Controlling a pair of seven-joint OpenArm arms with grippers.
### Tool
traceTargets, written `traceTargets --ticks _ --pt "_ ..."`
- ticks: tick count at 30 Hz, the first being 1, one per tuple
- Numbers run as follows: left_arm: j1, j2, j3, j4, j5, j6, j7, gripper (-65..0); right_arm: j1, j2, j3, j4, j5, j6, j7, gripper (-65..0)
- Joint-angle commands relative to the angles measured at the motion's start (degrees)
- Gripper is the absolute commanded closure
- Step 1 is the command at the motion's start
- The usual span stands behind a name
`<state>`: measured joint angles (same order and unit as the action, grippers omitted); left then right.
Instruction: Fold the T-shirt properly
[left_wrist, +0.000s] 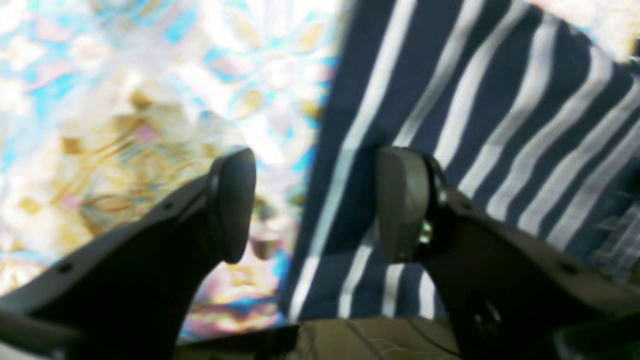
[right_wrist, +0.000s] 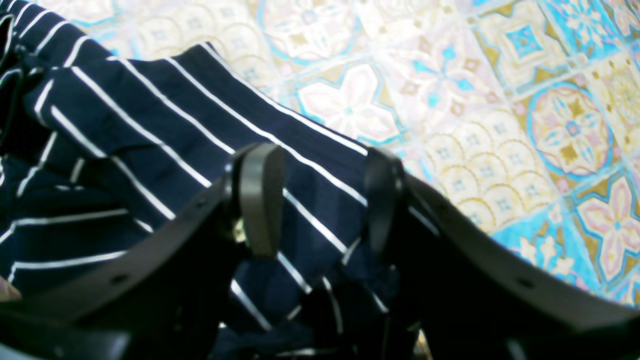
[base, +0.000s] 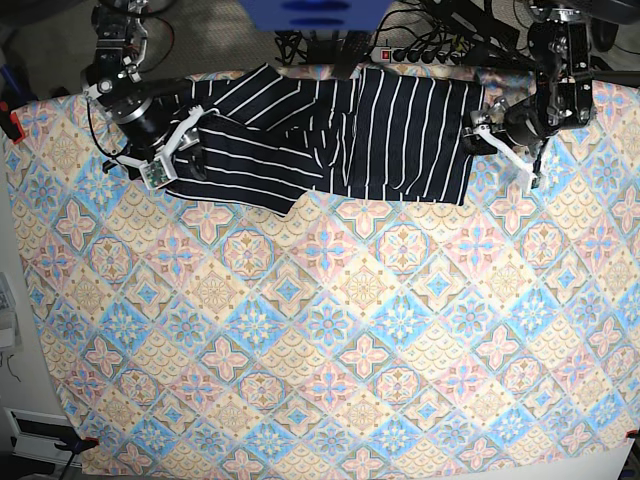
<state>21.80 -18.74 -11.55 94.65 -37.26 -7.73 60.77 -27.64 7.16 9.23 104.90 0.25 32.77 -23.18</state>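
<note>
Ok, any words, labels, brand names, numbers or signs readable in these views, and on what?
None can be read.
T-shirt: only white stripes, no print or tag showing.
Patterned cloth: tile motifs, no lettering.
Left end effector and right end effector: no markings visible.

soft matt T-shirt (base: 400, 130) (cloth), smooth pads (right_wrist: 260, 197)

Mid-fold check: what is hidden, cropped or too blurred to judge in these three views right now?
- Left wrist view: motion blur smears the T-shirt and patterned cloth; the left end effector stands open, contact unclear.
- Right wrist view: the right end effector covers the fabric below; the shirt runs off the left edge.
- Base view: the shirt's folds overlap, hiding sleeves and collar.
</note>
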Motion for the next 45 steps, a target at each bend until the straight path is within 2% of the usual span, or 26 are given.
traceTargets --ticks 1,10,19,22,25,26,29,37,40,45 --pt "-0.48 -0.38 0.78 -0.28 -0.85 -0.49 -0.33 -37.6 0.08 0.45 0.22 1.08 0.76 -0.12 1.42 -26.4" --pt "-0.84 0.06 7.9 -2.83 -0.77 -0.41 -3.59 -37.5 -0.01 0.36 0.39 1.16 0.76 -0.12 1.42 -26.4" --pt "-3.38 2.7 8.25 -8.28 -0.68 -0.58 -3.59 -37.0 -0.01 0.36 0.48 1.95 0.85 -0.12 1.42 -26.4" --pt "-4.35 3.05 9.05 -9.24 -0.68 -0.58 -3.59 -28.9 -0.01 0.36 0.48 1.95 0.85 -0.12 1.42 -26.4" --pt "-5.58 3.05 10.28 -9.24 -0.77 -0.58 -3.67 -14.2 -0.01 0.36 0.48 1.95 0.85 -0.12 1.42 -26.4" --pt "-6.11 3.05 10.19 -9.24 -0.77 -0.58 -3.76 -11.1 -0.01 0.36 0.48 1.95 0.85 -0.12 1.42 -26.4" --pt "-6.81 2.79 10.1 -9.16 -0.77 -0.49 -6.22 -10.2 -0.1 0.36 0.48 1.95 0.85 -0.12 1.42 -26.4" --pt "-6.81 2.08 -2.56 -8.89 -0.77 -0.58 -7.1 -10.1 -0.27 0.53 0.57 2.22 0.94 -0.12 0.98 -26.6" --pt "-6.73 -0.38 -3.61 -8.81 -1.12 -0.58 -7.28 -10.1 -0.19 0.62 0.57 2.22 0.94 -0.12 -4.56 -26.7" --pt "-6.64 -1.61 -5.99 -8.81 -1.12 -0.58 -7.54 -10.1 0.08 1.06 0.57 2.22 0.94 -0.03 -11.59 -27.2"
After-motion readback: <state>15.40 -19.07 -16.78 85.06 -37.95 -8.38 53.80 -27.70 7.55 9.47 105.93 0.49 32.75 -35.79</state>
